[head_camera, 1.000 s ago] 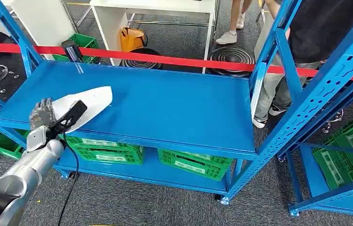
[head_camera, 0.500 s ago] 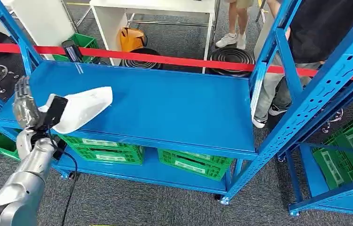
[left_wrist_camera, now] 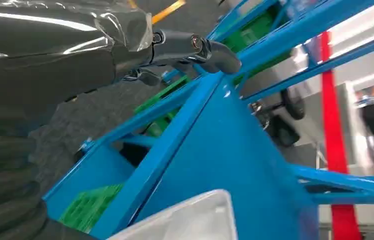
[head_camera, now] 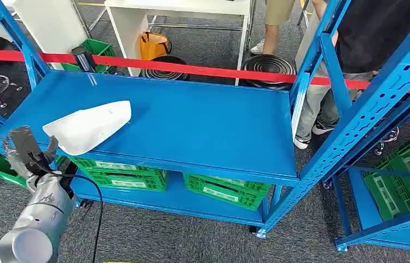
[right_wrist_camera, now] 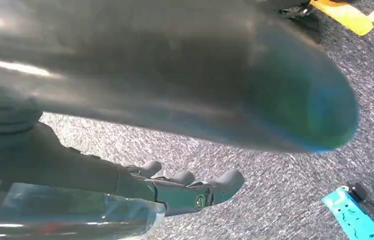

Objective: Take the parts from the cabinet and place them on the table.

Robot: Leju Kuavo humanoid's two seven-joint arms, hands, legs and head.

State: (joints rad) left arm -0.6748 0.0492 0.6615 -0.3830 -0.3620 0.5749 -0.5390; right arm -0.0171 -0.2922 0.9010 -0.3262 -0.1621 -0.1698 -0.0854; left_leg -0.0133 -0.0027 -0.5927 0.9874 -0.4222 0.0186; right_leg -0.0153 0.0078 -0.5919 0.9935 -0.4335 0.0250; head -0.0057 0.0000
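Note:
A white, pointed shell-like part (head_camera: pixel 87 127) lies on the left of the blue cabinet shelf (head_camera: pixel 202 120), overhanging the front edge a little. My left hand (head_camera: pixel 26 152) hangs just left of and below the part, off the shelf's front corner, fingers spread and holding nothing. In the left wrist view the dark fingers (left_wrist_camera: pixel 194 46) reach out over the shelf frame, and a corner of the white part (left_wrist_camera: pixel 189 220) shows apart from them. My right hand (right_wrist_camera: pixel 175 187) hangs over grey carpet with its fingers stretched out and empty.
Green crates (head_camera: pixel 120 174) (head_camera: pixel 224 192) sit on the lower shelf. A red tape (head_camera: pixel 191 68) runs behind the cabinet. A person's legs (head_camera: pixel 323 104) stand at the right upright (head_camera: pixel 367 109). Another rack holds a green crate (head_camera: pixel 405 175) on the right.
My left hand has drawn back from the white part, moving down and left past the shelf's front edge. The part stays where it lay.

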